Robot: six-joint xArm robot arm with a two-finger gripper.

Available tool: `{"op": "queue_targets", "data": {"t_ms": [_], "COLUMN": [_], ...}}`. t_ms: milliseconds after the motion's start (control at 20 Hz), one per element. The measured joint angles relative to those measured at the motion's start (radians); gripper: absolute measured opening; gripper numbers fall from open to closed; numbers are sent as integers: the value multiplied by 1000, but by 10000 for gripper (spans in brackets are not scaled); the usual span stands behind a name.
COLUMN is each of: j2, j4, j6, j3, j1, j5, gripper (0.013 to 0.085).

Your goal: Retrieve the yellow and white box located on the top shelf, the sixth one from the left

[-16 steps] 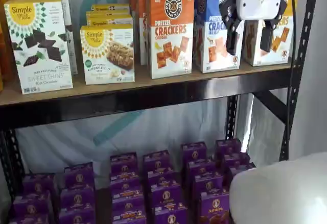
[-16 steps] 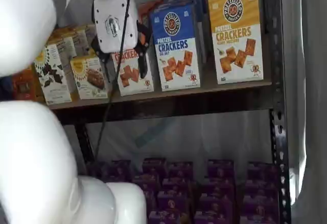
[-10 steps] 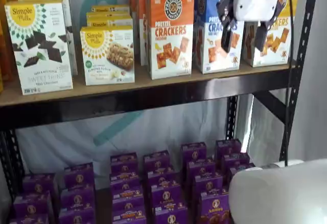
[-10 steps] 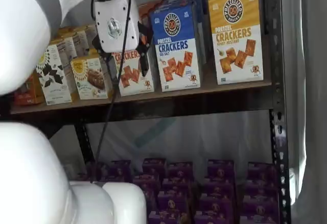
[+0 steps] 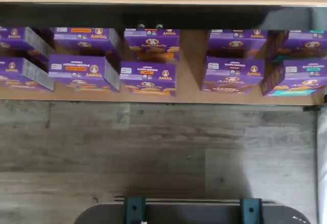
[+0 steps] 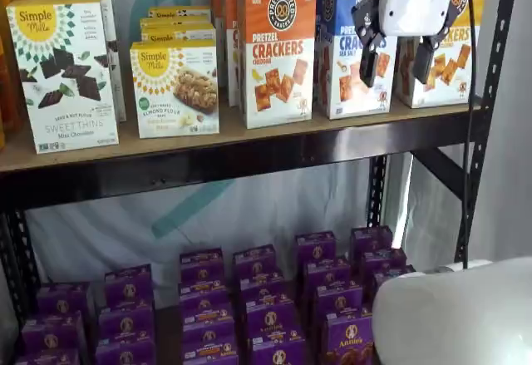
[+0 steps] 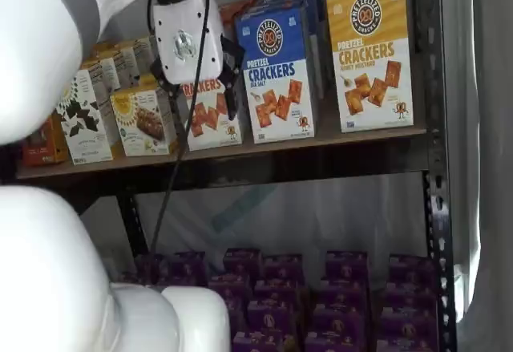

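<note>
Item: yellow and white box (image 7: 370, 55), a tall cracker carton standing upright at the right end of the top shelf (image 6: 249, 136), just beside the blue box (image 7: 276, 71) on its left and near the black right upright (image 7: 433, 127); in one shelf view it is partly hidden behind the hand (image 6: 396, 57). Hand: white body, two black fingers spread with a plain gap, empty, hanging in front of the cartons and touching none. Risks, as judged: the close-packed row leaves little room, so a finger could catch the blue box and tip or drag it; a reach drifting right could strike the upright; a shallow pinch could let the tall carton tilt and fall. Surface: tan wooden board, black front rail. Surroundings: orange box (image 6: 278, 49), sunburst-marked white boxes (image 6: 62, 74) further left, purple boxes (image 5: 145, 73) on the lower level, grey wood-look floor (image 5: 153, 147).
</note>
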Motion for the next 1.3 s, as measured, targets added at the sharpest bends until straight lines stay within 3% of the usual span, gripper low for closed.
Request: {"op": "queue_targets", "data": {"t_ms": [200,550,1050,1300], "j2": [5,23,83,115], "j4": [-21,-26,15,36], "j6": [-17,-99,-273,-338], "j3": [19,54,56,44], "j1": [-12,-96,-275,-341], "j5": [-32,-108,-197,-223], "gripper": [850,850,850,850]}}
